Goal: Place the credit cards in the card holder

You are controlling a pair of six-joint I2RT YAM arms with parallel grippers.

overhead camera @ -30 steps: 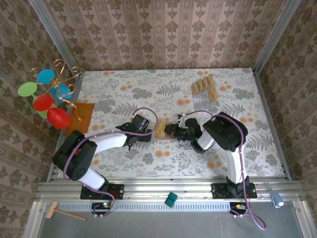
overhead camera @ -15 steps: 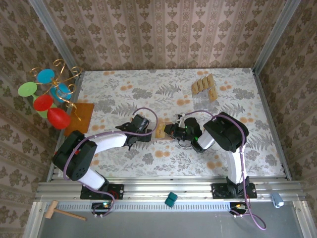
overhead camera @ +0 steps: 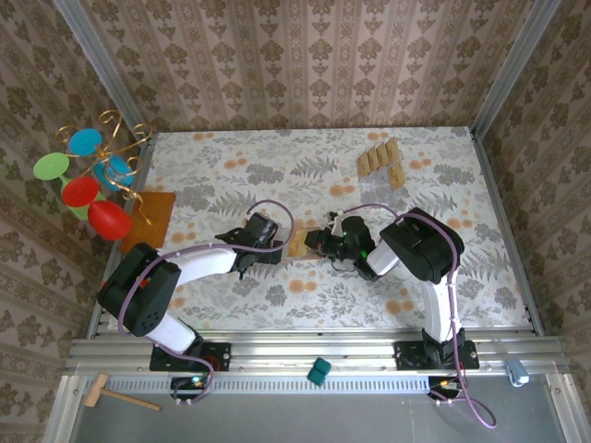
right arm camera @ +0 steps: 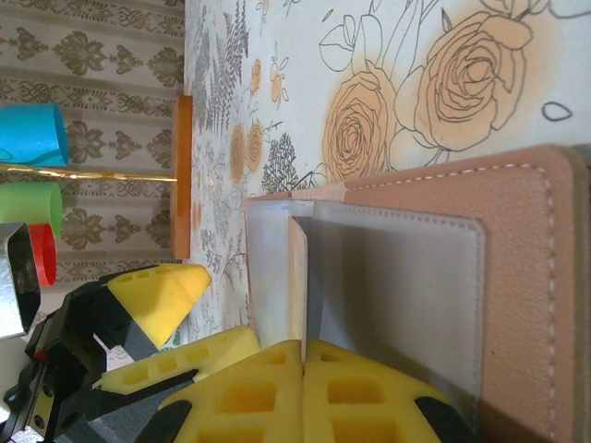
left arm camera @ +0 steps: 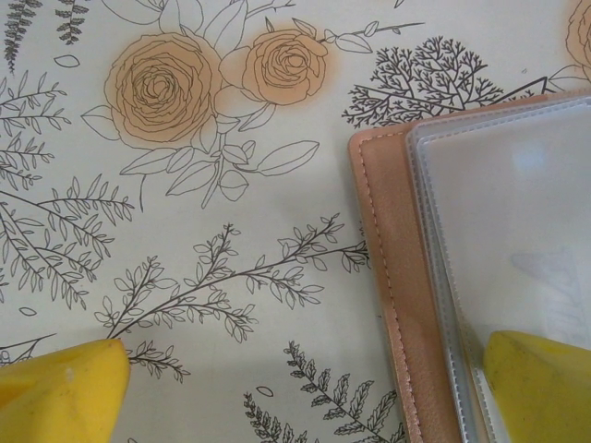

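Top view: spare credit cards (overhead camera: 380,161) lie upper right, and the card holder (overhead camera: 297,247) lies open at centre between the arms' tips.

Left wrist: the left gripper (left arm camera: 305,383) is spread wide, one fingertip (left arm camera: 545,378) over the holder's clear pocket (left arm camera: 517,212).

Right wrist: the right gripper (right arm camera: 303,355) is clamped on a card (right arm camera: 296,277), edge-on at the grey lining.

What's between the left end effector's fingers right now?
Left wrist view: the open left end effector straddles bare floral tablecloth and the card holder's stitched edge; one finger overlaps the clear pocket.

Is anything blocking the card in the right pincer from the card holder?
Nothing visible. The card, pinched in the right pincer, meets the clear pocket of the card holder; the open left pincer sits aside.
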